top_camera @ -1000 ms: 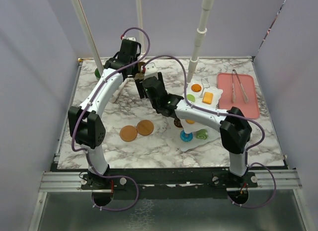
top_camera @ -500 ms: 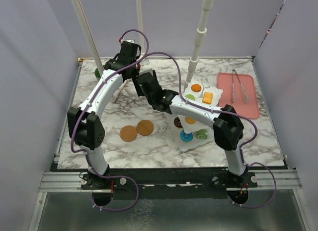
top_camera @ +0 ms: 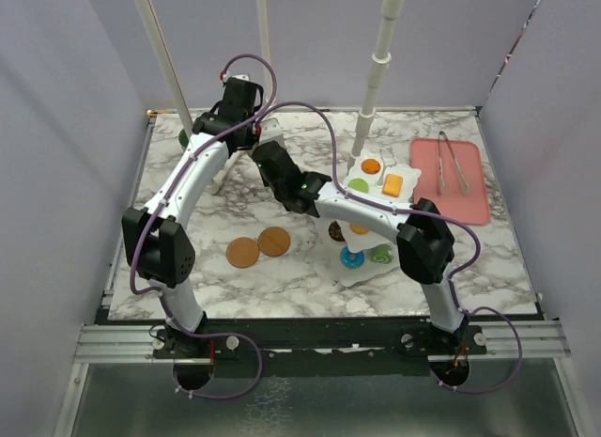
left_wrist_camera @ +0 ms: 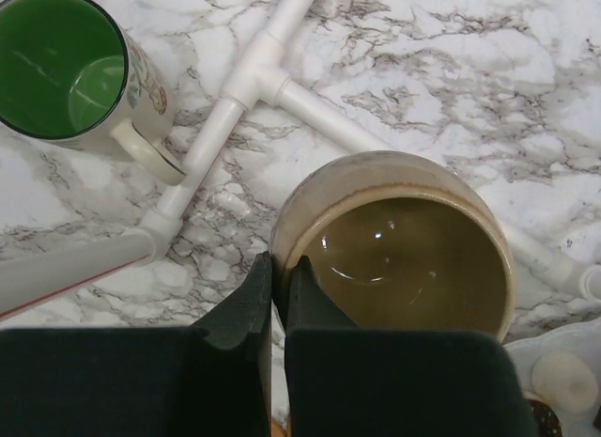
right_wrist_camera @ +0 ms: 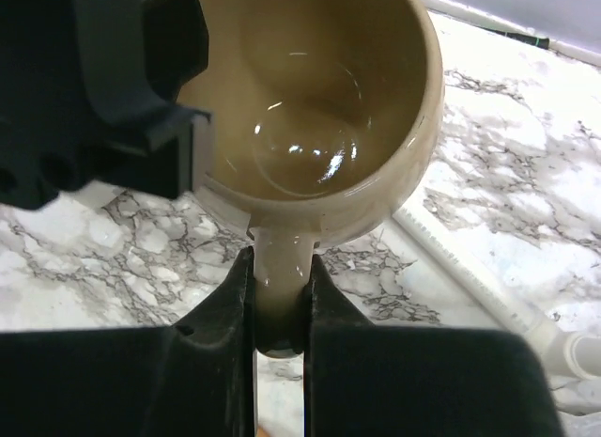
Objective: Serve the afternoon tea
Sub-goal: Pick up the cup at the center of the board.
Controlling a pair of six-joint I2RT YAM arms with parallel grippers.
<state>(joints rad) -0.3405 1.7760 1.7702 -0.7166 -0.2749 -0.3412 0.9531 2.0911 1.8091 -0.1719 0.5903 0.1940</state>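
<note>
My left gripper (left_wrist_camera: 279, 279) is clamped on the rim of the tan mug (left_wrist_camera: 404, 258); my right gripper (right_wrist_camera: 280, 301) is clamped on its handle. The green-lined mug (left_wrist_camera: 61, 66) stands upright on the counter (left_wrist_camera: 451, 80) nearby, beside a white pipe (left_wrist_camera: 246, 80).

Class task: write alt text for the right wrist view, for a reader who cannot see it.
The right claw clamps a tan mug by its handle, while the left claw grips the mug's rim at upper left. Beneath lie a marble table and a white pipe.
</note>
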